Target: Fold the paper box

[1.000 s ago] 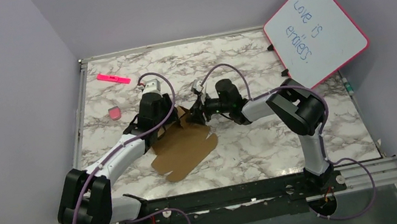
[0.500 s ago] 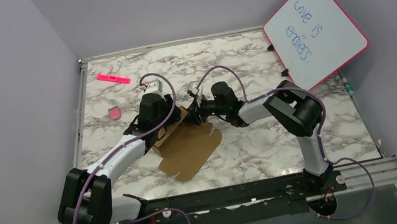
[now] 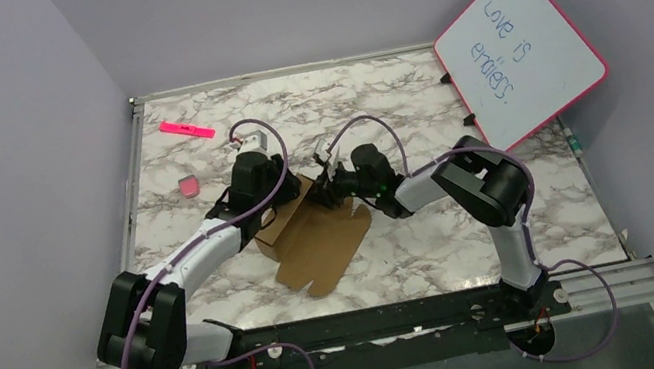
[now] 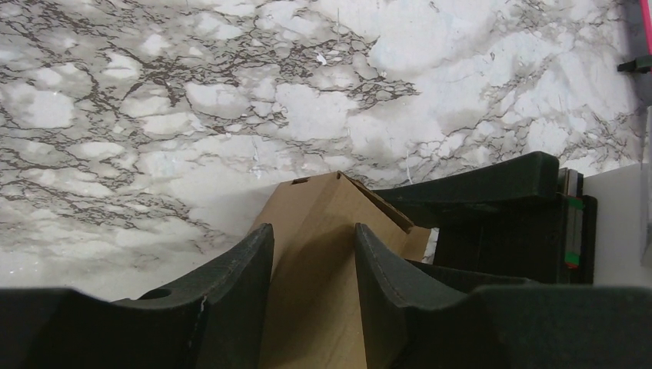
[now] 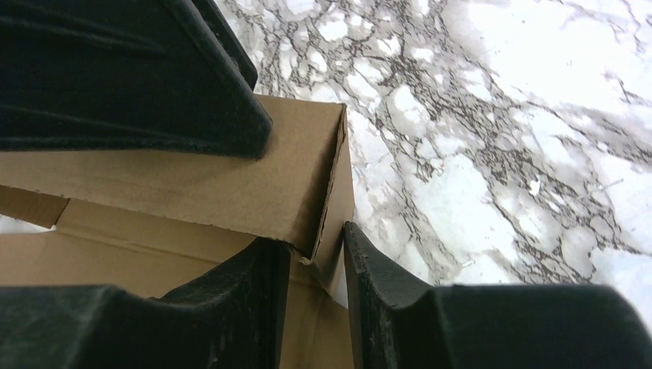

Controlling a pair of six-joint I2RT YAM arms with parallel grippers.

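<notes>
Right now the paper box (image 3: 317,237) sits about mid-surface, half made. Its far end is folded up into walls, and the rest is a flat brown sheet with rounded tabs running toward the near edge. The sheet stops short of that edge, with bare marble between them.

Both hands meet at the raised far end. The left hand (image 4: 311,231) comes in from the left and straddles an upright cardboard panel. The panel fills the gap between its fingers (image 4: 246,269), so the hand is holding the cardboard at a middling width. The right hand (image 5: 315,242) reaches in from the right, with a wall corner and flap edge sitting between its narrow-set fingers (image 5: 369,269). I cannot tell whether they press the cardboard or only bracket it. The two hands are very close, almost tip to tip over the fold.

Outward, the marbled surface (image 3: 434,237) shows bare to the right of the box and along the far side. A pink marker (image 3: 186,128) lies near the far left corner, and a small pink eraser (image 3: 188,187) lies left of the left arm. Both are well apart from the box. A pink-framed whiteboard (image 3: 518,49) leans tilted at the far right corner. Lavender walls (image 3: 1,201) close in on three sides.
</notes>
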